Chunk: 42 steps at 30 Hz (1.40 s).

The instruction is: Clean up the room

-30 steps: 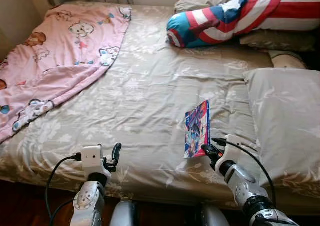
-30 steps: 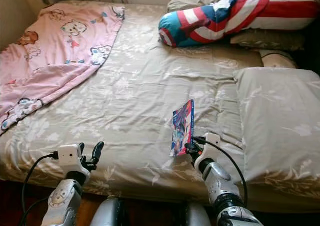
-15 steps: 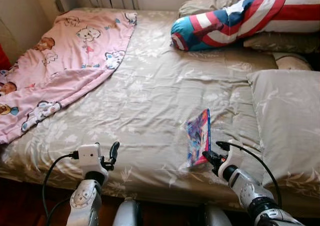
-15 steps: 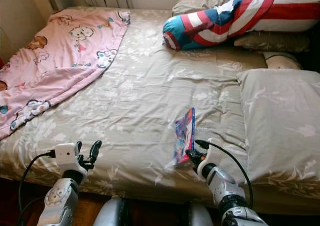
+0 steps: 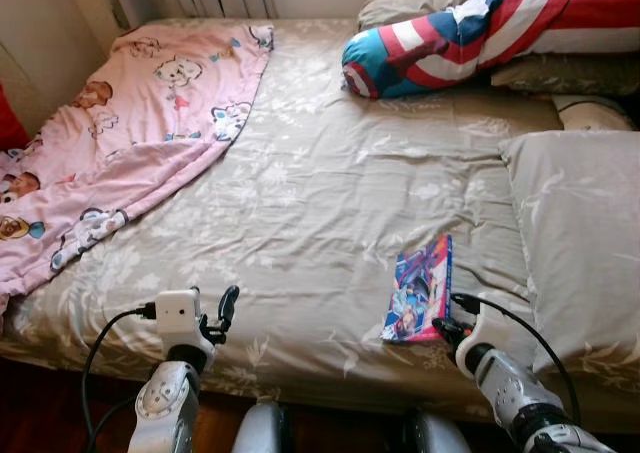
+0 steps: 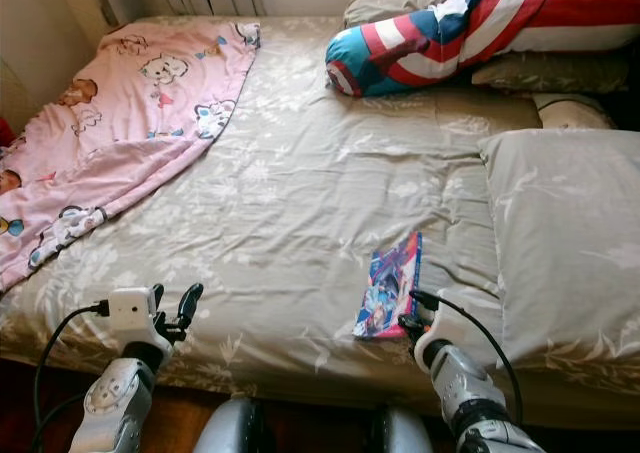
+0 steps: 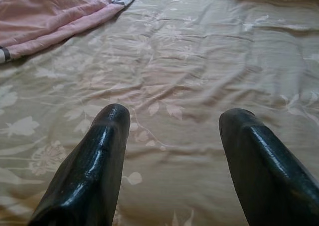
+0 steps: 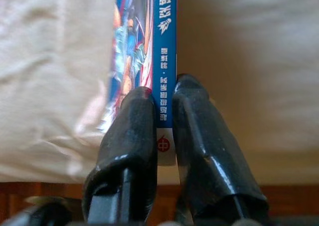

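A thin colourful comic book (image 5: 421,289) lies on the beige flowered bed sheet (image 5: 320,183), near the bed's front edge and right of the middle. My right gripper (image 5: 443,328) is shut on the book's near corner; in the right wrist view the two black fingers (image 8: 132,131) pinch the book's blue spine (image 8: 164,46). My left gripper (image 5: 226,307) hangs open over the sheet at the front left edge, its fingers (image 7: 97,156) wide apart with nothing between them.
A pink cartoon blanket (image 5: 110,143) covers the bed's far left. A red, white and blue striped bolster (image 5: 450,33) lies at the head, with beige pillows (image 5: 580,243) along the right side. A dark wooden floor (image 5: 50,413) shows below the bed's front edge.
The book, earlier tilted up on its edge in my right gripper, now lies lower and flatter on the sheet. The camera has shifted a little. My left arm stays put.
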Motion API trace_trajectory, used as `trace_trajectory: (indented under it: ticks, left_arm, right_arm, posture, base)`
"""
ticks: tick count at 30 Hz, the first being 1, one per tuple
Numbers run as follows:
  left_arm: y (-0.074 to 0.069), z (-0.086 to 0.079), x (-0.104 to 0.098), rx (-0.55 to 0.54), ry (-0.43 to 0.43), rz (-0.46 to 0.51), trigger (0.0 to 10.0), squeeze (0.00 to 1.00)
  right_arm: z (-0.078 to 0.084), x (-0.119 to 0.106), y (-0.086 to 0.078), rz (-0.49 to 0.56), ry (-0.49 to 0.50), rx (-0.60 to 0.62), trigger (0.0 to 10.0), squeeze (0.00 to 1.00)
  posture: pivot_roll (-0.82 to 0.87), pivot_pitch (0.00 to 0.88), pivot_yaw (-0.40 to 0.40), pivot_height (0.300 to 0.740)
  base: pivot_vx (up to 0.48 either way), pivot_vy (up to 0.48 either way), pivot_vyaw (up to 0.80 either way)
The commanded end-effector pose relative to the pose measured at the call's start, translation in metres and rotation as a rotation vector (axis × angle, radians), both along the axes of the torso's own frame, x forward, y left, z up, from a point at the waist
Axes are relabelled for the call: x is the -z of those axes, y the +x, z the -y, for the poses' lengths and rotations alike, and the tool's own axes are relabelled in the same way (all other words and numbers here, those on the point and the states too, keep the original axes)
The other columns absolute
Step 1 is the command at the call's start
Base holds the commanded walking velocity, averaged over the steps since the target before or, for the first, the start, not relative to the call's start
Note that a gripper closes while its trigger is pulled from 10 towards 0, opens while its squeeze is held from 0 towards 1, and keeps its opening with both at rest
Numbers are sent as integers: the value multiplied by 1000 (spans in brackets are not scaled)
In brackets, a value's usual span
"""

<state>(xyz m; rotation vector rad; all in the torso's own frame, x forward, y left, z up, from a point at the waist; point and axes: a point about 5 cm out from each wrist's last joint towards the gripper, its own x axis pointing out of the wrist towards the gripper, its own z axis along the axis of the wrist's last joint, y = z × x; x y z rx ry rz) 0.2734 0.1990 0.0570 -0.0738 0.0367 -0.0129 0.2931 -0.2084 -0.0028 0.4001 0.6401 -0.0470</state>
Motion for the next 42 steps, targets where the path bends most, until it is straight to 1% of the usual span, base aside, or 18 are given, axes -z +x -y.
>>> trace_trajectory:
  ticks: [1, 2, 3, 4, 6, 7, 8, 10, 11, 19, 25, 32, 40, 42]
  left_arm:
    - [-4, -4, 2, 4, 13, -19, 10000, 0]
    - [-6, -3, 2, 11, 15, -26, 10000, 0]
    - [-6, -3, 2, 11, 15, -26, 10000, 0]
    - [-8, -3, 3, 13, 16, -28, 10000, 0]
    - [-10, -3, 4, 15, 16, -37, 10000, 0]
    - [-12, -3, 5, 16, 18, -42, 10000, 0]
    - [-12, -3, 5, 16, 18, -42, 10000, 0]
    - [-16, -4, 5, 15, 19, -45, 10000, 0]
    - [-17, -4, 5, 15, 20, -48, 10000, 0]
    - [-25, -8, 5, 10, 28, -64, 10000, 0]
    - [-29, -8, 5, 10, 29, -76, 10000, 0]
    - [-31, -7, 5, 14, 29, -87, 10000, 0]
    - [-32, -6, 5, 17, 28, -96, 10000, 0]
    - [-32, -6, 5, 16, 28, -97, 10000, 0]
  right_arm:
    - [-1, 10, -9, -51, -30, 0, 10000, 0]
    - [7, 11, -11, -74, -126, 25, 10000, 0]
    - [7, 11, -11, -74, -126, 25, 10000, 0]
    - [10, 11, -12, -81, -151, 31, 10000, 0]
    - [10, 10, -11, -81, -200, -18, 10000, 0]
    - [6, 9, -9, -74, -206, -48, 10000, 0]
    - [6, 9, -9, -74, -206, -48, 10000, 0]
    - [0, 8, -7, -67, -178, -89, 10000, 0]
    - [0, 7, -6, -63, -191, -99, 10000, 0]
    - [-3, 3, -1, -49, -197, -93, 10000, 0]
    - [3, 1, 1, -36, -206, -51, 10000, 0]
    - [15, -3, 2, -40, -251, -34, 10000, 0]
    - [16, -6, 5, -32, -268, -43, 10000, 0]
    - [15, -7, 6, -31, -280, -49, 10000, 604]
  posture:
    - [114, 214, 104, 648]
    - [115, 221, 108, 648]
    - [115, 221, 108, 648]
    - [115, 223, 109, 648]
    - [119, 233, 113, 648]
    - [122, 238, 114, 648]
    - [122, 238, 114, 648]
    - [128, 246, 116, 648]
    - [131, 249, 117, 648]
    - [145, 272, 122, 648]
    - [148, 287, 131, 648]
    - [146, 300, 134, 648]
    - [149, 310, 138, 648]
    - [149, 310, 138, 648]
  base:
    - [0, 0, 0]
    - [0, 0, 0]
    - [0, 0, 0]
    - [0, 0, 0]
    - [0, 0, 0]
    - [0, 0, 0]
    - [0, 0, 0]
    - [0, 0, 0]
    - [0, 0, 0]
    - [0, 0, 0]
    - [0, 0, 0]
    - [0, 0, 0]
    - [0, 0, 0]
    - [0, 0, 0]
